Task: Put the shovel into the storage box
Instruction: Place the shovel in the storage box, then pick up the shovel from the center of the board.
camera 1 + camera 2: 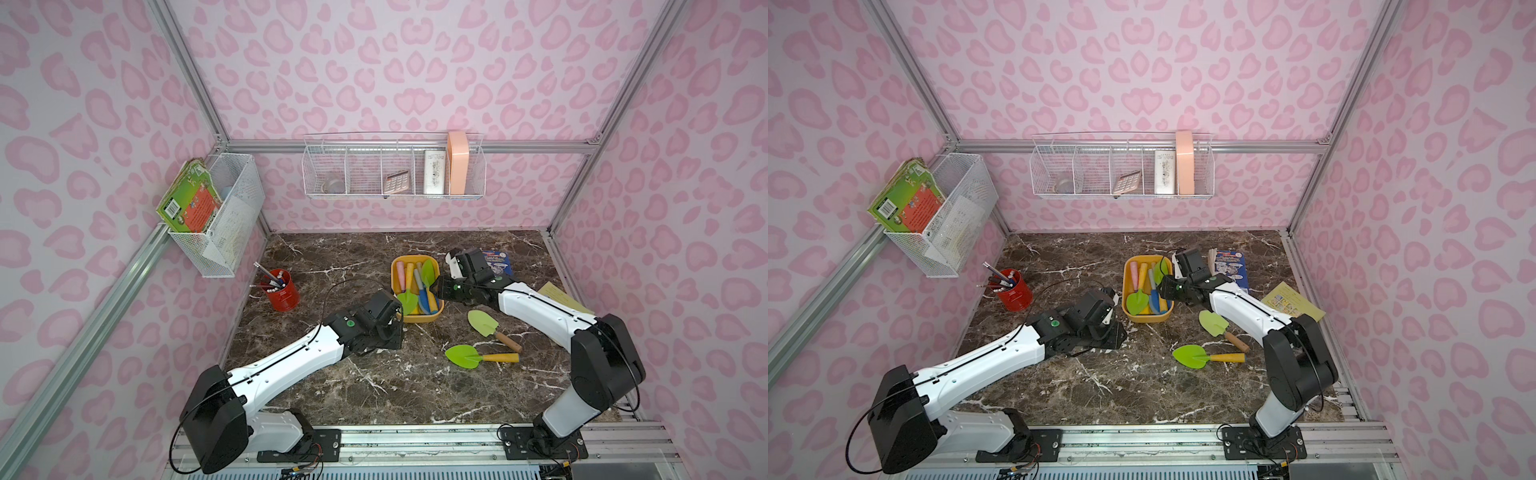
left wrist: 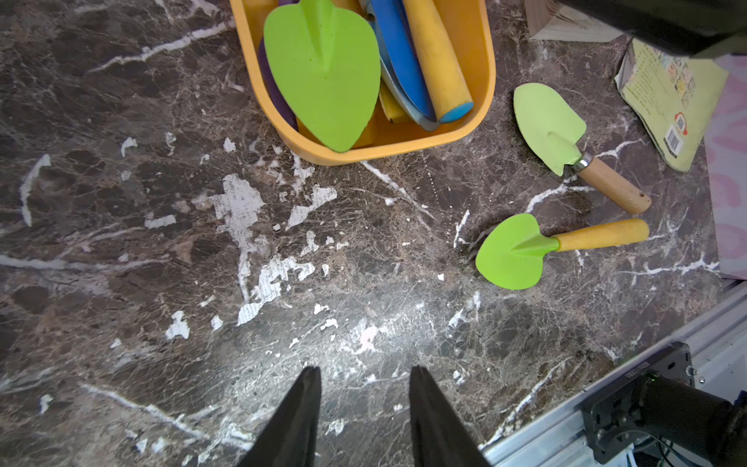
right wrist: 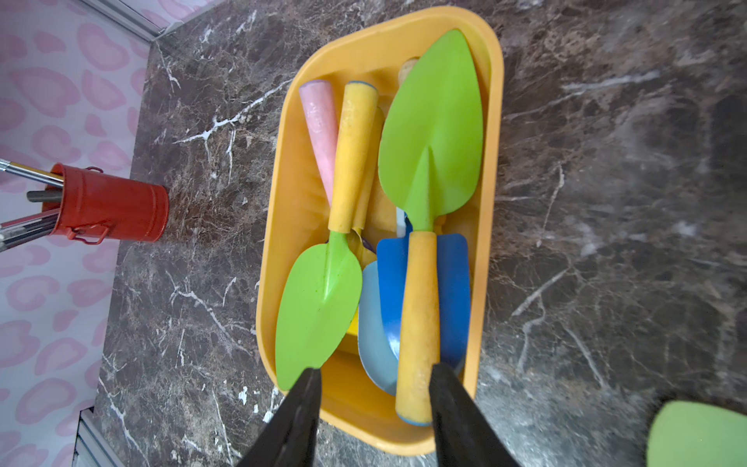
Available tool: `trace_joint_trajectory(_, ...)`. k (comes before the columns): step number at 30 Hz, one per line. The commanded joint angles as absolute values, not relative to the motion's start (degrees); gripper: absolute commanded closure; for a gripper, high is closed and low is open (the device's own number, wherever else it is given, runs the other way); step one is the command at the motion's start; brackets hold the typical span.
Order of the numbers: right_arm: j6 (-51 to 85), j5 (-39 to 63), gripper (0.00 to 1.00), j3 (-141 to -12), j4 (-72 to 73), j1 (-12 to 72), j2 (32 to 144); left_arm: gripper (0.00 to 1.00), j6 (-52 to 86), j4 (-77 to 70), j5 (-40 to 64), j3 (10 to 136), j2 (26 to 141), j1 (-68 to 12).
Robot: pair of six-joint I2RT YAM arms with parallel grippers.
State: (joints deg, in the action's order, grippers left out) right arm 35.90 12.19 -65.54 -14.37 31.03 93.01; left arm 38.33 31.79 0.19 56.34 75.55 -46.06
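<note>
The yellow-orange storage box (image 1: 417,319) (image 3: 275,202) stands mid-table and holds several shovels. Topmost in it lies a shovel (image 3: 432,133) with a green blade and a yellow handle. My right gripper (image 3: 376,368) hovers open over the box's near end; that handle's tip lies between the fingers, close beside one of them, with a wide gap to the other. Two shovels rest on the table right of the box: a pale green one with a wooden handle (image 1: 482,322) (image 2: 547,125) and a bright green one with a yellow handle (image 1: 463,355) (image 2: 509,254). My left gripper (image 2: 365,370) is open over bare marble.
A red pen cup (image 1: 282,295) stands at the left. A book (image 1: 496,262) and a yellow booklet (image 1: 561,297) lie at the back right. White wire baskets (image 1: 395,170) (image 1: 224,212) hang on the walls. An aluminium rail (image 1: 415,436) runs along the front edge.
</note>
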Motion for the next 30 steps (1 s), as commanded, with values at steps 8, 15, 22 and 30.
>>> trace_joint_trajectory(8,32.07,12.47,0.48,-56.29,-11.33,30.85,82.78,0.54,38.57,28.74,3.93,56.1,75.57,-45.68)
trace_joint_trajectory(15,31.99,12.31,0.44,-51.07,-11.5,29.43,76.8,0.52,36.23,27.21,7.58,57.1,76.83,-46.71)
trace_joint_trajectory(22,32.07,10.99,0.41,-46.48,-14.24,26.92,71.48,0.52,32.66,25.84,9.48,59.64,79.71,-49.67)
trace_joint_trajectory(30,33.84,7.72,0.38,-41.16,-19.52,23.49,63.79,0.53,30.02,25.84,9.69,62.48,83.64,-52.2)
